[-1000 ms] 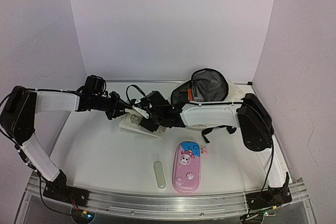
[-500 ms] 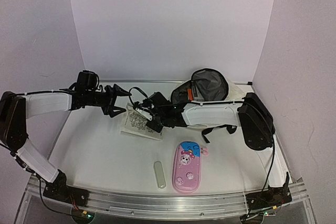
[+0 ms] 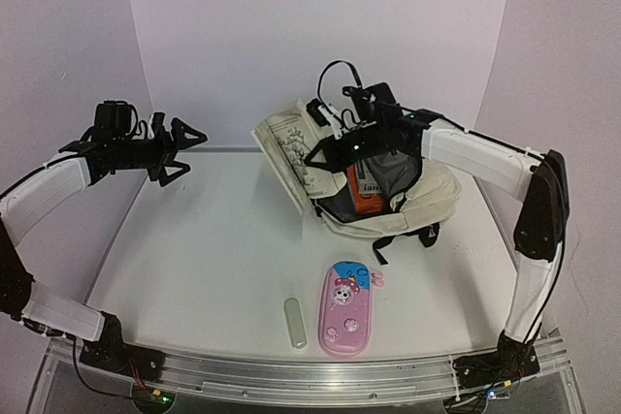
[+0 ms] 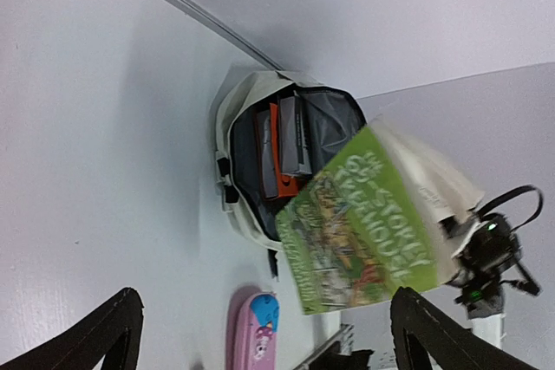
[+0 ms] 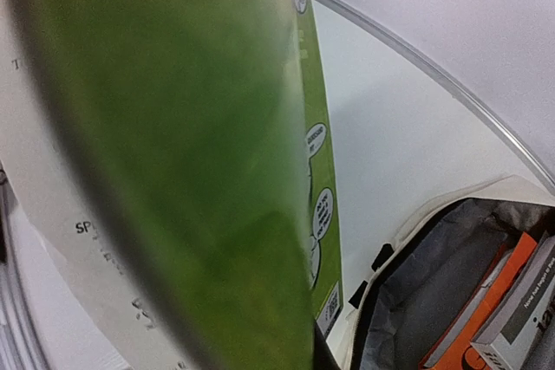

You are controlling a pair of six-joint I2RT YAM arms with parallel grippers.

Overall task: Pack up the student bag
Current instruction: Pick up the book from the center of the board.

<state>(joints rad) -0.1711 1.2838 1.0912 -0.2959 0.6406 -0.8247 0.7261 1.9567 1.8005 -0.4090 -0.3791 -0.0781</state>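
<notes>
Two arms stand at unequal range from the bag [image 3: 432, 196], which lies at the rear right of the table [image 3: 213, 259], close to the back wall, with its mouth unzipped and gaping up and to the left.

The right gripper [image 3: 332, 128] is the nearer one. It hangs above the mouth, pinched on the upper edge of a book [image 3: 289, 150]. The book hangs tilted, green cover facing left. Its long axis slopes down toward the left rim of the mouth, and its lower corner is just beside that rim. The mouth therefore lies below the book and to its right.

Inside, an orange book [image 4: 279, 158] and a grey book [image 4: 295, 132] stand against one side. The lining beside them is bare, so I judge there is room for one more flat item, provided the held book goes in parallel to them.

The left gripper [image 3: 189, 154] hovers well apart at the far left, jaws spread wide and holding nothing.

A pencil case [image 3: 344, 309] and a small pale stick [image 3: 295, 322] lie near the front edge, clear of the likely path.
</notes>
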